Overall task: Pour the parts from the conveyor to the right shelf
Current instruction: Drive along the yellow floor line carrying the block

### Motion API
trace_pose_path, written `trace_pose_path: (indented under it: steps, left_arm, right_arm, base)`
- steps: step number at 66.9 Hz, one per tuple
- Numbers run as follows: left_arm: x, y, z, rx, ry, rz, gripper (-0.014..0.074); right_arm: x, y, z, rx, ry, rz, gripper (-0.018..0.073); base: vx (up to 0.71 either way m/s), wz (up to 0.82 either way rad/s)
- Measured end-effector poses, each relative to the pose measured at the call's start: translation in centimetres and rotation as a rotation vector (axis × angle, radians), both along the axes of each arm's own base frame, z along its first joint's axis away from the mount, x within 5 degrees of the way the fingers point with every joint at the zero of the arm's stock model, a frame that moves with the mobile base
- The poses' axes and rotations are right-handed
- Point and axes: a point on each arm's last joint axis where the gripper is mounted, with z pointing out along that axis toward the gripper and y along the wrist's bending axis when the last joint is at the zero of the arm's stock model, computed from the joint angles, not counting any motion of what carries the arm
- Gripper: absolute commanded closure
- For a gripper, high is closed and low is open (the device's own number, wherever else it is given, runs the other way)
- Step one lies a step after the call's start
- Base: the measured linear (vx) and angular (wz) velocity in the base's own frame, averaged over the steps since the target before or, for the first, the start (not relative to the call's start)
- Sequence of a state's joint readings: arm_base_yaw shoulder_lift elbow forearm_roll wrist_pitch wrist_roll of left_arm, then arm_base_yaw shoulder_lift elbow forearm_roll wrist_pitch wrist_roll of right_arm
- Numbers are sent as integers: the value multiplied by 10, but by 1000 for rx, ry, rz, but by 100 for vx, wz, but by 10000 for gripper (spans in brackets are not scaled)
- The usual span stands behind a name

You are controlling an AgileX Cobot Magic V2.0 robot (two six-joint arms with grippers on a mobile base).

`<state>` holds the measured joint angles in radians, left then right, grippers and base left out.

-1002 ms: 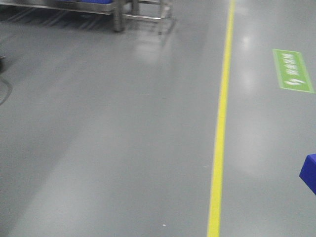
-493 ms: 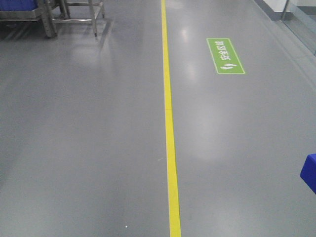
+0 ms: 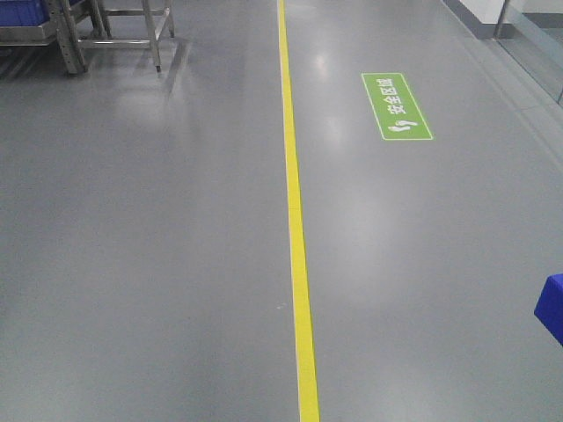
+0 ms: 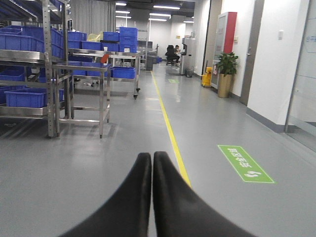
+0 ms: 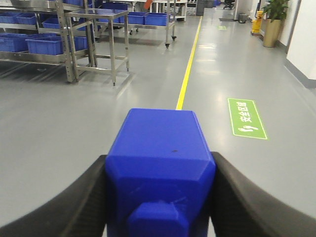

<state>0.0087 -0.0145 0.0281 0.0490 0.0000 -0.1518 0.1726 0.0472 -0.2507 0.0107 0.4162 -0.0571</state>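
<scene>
The part, a bright blue plastic block (image 5: 160,148) with a short knob facing the camera, is in the lower middle of the right wrist view. My right gripper (image 5: 160,165) is shut on it, one black finger pressed on each side. A corner of the block (image 3: 552,308) shows at the right edge of the front view. My left gripper (image 4: 151,157) is shut, its black fingers (image 4: 140,187) together with nothing between them, held over the grey floor. Steel shelving with blue bins (image 4: 27,64) stands far left; I cannot tell whether it is the right shelf. The conveyor is out of view.
A yellow line (image 3: 295,264) runs along the glossy grey floor, with a green floor sign (image 3: 396,105) to its right. A bare steel table frame (image 4: 81,94) stands beside the shelving. White wall, glass panel (image 3: 537,35) and a potted plant (image 4: 227,74) line the right.
The front view has swung: the yellow line shifted from right of centre to centre, and the green sign moved inward. The blue block's corner stays at the right edge.
</scene>
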Motion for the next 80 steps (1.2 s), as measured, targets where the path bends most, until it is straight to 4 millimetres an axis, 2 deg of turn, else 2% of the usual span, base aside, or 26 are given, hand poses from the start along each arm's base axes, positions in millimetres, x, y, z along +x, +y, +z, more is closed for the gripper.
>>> trace_pose_path:
  steps: [35, 80]
  left_arm:
    - [0, 0, 0, 0, 0, 0, 603]
    - [0, 0, 0, 0, 0, 0, 603]
  right_arm:
    - [0, 0, 0, 0, 0, 0, 560]
    - [0, 0, 0, 0, 0, 0, 560]
  base:
    - [47, 5]
    - [67, -9]
